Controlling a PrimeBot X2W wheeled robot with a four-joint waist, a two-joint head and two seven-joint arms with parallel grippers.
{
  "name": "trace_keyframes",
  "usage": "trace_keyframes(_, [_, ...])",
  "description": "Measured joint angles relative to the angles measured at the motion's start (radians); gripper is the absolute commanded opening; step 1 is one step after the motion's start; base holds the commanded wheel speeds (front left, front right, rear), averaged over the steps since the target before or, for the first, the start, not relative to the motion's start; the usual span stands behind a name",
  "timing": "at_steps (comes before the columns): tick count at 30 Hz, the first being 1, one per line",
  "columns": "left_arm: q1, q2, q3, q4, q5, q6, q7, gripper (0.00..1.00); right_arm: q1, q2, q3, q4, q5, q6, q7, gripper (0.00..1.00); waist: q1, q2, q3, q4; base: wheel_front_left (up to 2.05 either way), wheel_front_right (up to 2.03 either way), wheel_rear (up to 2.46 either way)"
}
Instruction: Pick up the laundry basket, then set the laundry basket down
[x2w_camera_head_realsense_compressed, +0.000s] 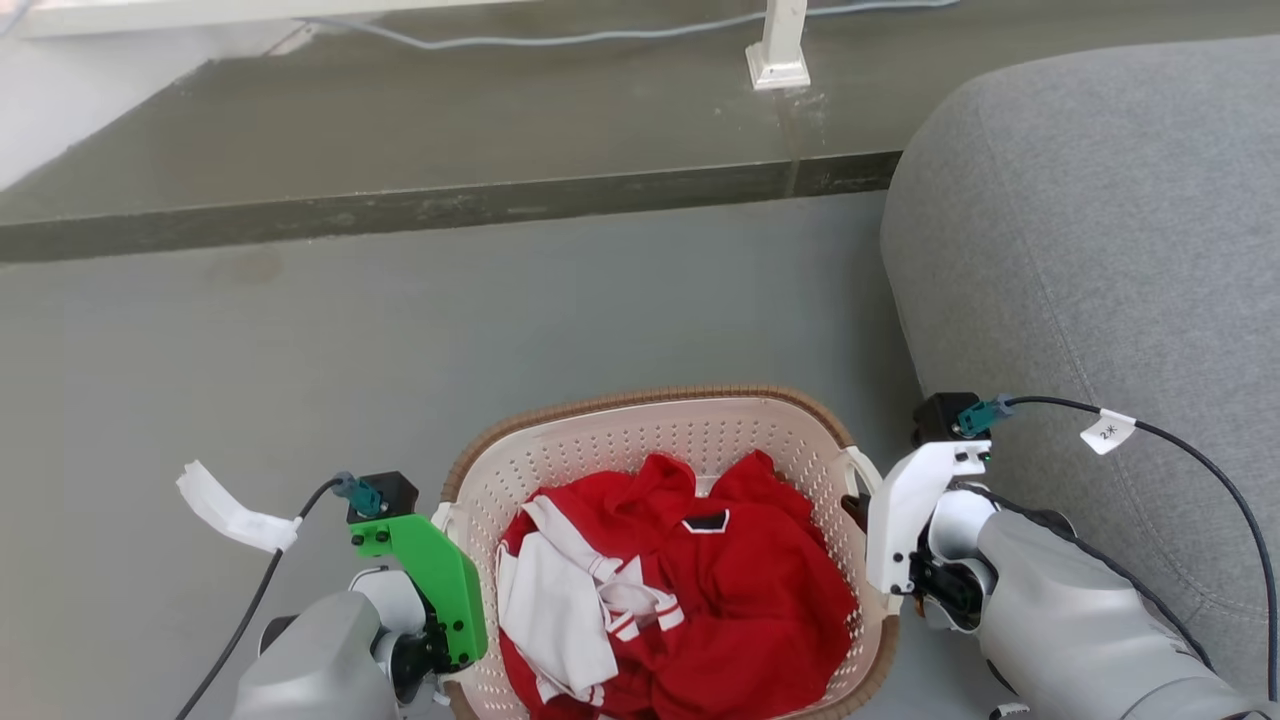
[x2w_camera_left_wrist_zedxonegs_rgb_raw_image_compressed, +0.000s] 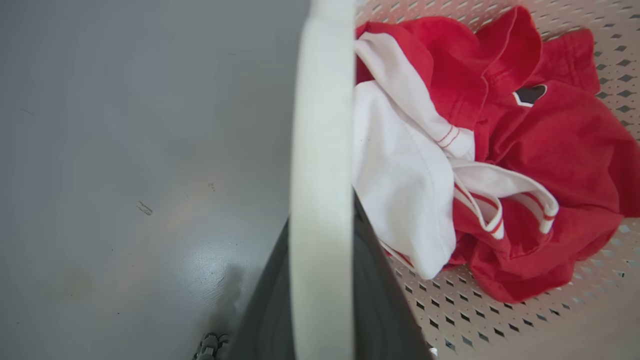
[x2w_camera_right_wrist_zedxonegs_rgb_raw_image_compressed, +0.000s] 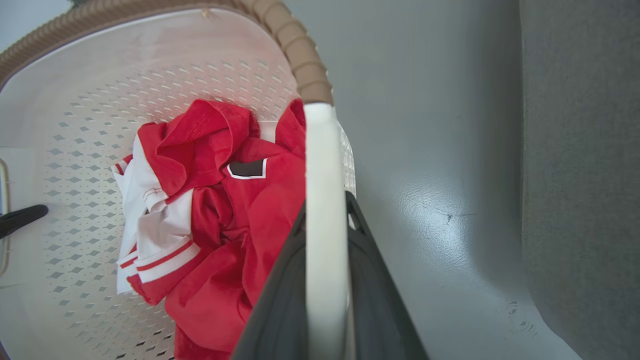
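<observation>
**A:** Are the jaws actually on it?

**B:** Yep. The left gripper (x2w_camera_left_wrist_zedxonegs_rgb_raw_image_compressed: 322, 215) is pinched onto the left loop handle (x2w_camera_left_wrist_zedxonegs_rgb_raw_image_compressed: 322, 100), and the right gripper (x2w_camera_right_wrist_zedxonegs_rgb_raw_image_compressed: 326, 205) onto the right loop handle (x2w_camera_right_wrist_zedxonegs_rgb_raw_image_compressed: 325, 150). The laundry basket (x2w_camera_head_realsense_compressed: 640, 440) is dead between the arms, with its handle-to-handle axis straight across the robot's front.

**A:** Off the floor?

**B:** Can't tell, tbh. Either way, I'd say both arms should move level together.

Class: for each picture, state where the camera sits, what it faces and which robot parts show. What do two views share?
Head view: high, facing down at the laundry basket and floor; left forearm and right forearm show.
Left wrist view: looks along the left end effector, closed on a white handle.
Right wrist view: along the right end effector, likewise.
Shared: the red clothes.
</observation>
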Motion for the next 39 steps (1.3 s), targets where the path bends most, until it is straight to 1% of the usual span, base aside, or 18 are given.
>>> trace_keyframes(17, [0.0,0.0,-0.011,0.003,-0.022,0.0,0.051,0.0,0.0,-0.008,0.032,-0.001,0.027,0.0,0.043,0.0,0.0,0.0,-0.022,-0.01,0.0,0.0,0.0])
trace_keyframes(39, [0.0,0.0,-0.023,0.005,-0.038,0.0,0.051,0.0,-0.001,-0.017,0.065,-0.008,0.052,-0.001,0.048,0.0,0.0,0.0,-0.005,-0.018,0.0,0.0,0.0])
